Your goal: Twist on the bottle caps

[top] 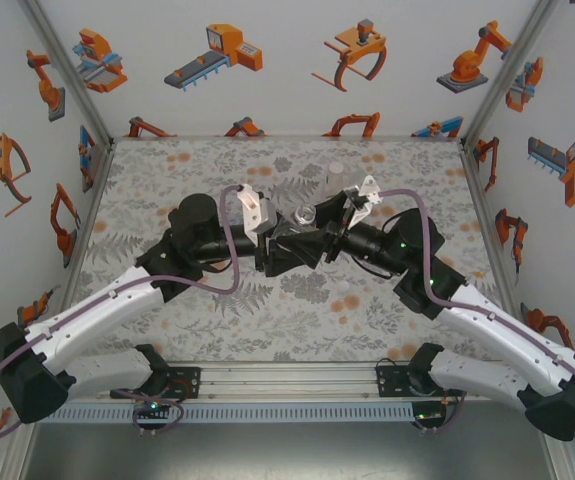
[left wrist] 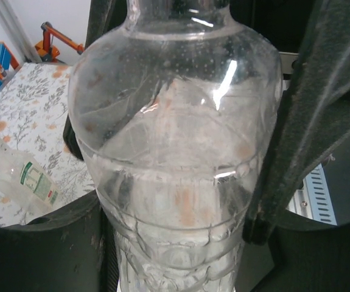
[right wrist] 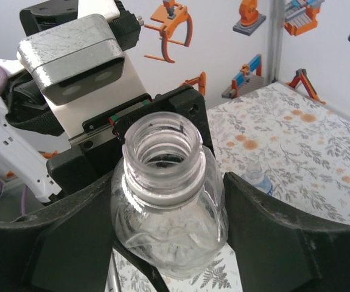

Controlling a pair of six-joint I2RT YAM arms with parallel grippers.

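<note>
Clamping ribbed clear plastic bottle (left wrist: pixel 175 152): left fingers (left wrist: pixel 296 121); right fingers (right wrist: pixel 272 231) flank rounded shoulder, grip unclear.

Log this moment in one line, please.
plain bottle: neck uncapped | left gripper: shut on it | right gripper: flanks its shoulder, grip unclear | green-white-label bottle: standing on table

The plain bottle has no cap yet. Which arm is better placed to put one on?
Right, probably. The left tool is shut on the bottle body and can steady it; the right tool flanks the open neck, nearest the mouth.
</note>
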